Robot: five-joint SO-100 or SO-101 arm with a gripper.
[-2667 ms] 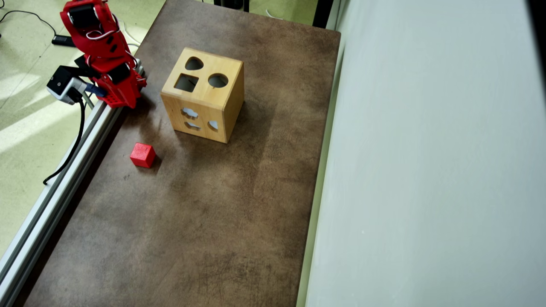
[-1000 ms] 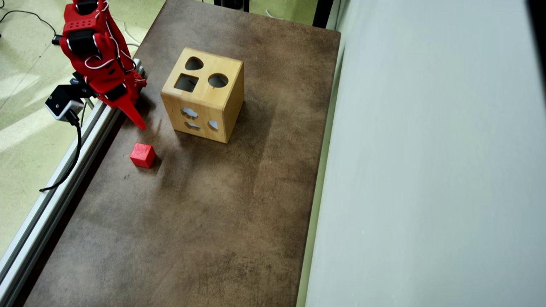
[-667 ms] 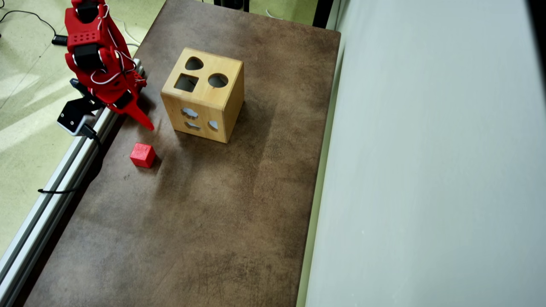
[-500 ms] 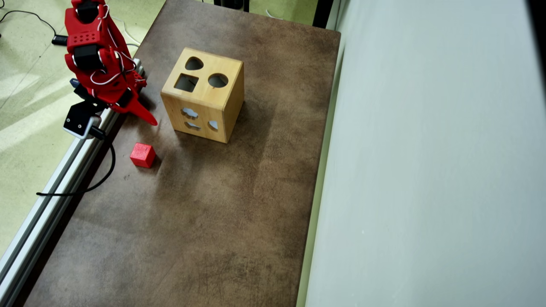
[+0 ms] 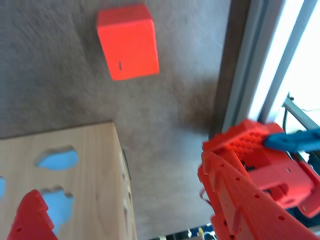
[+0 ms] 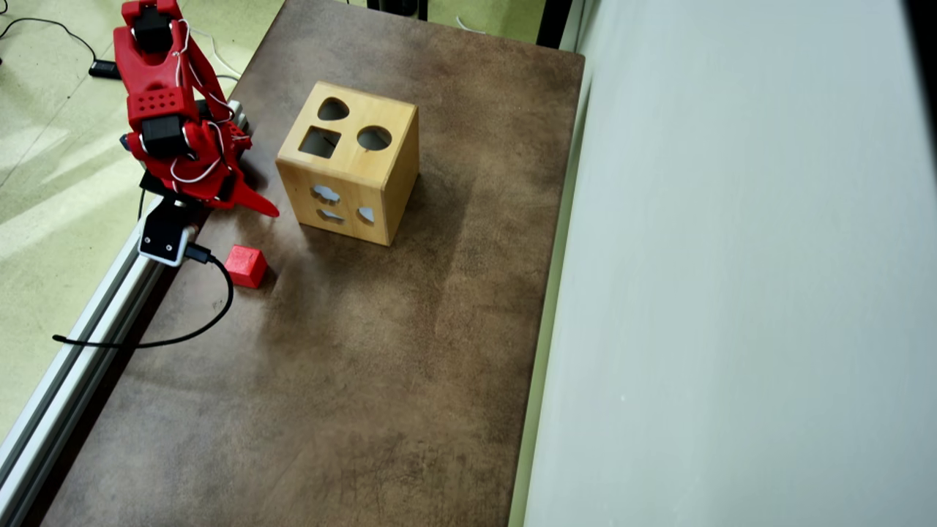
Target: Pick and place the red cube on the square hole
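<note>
The red cube (image 6: 245, 266) lies free on the desk (image 6: 381, 351), just off the wooden box's (image 6: 350, 162) near corner, so it can be reached from above. The square hole (image 6: 320, 142) faces up in the box's top, ready to take it. The arm (image 6: 170, 124) leans from beside the box, its jaws apart and empty, short of the cube.
</note>
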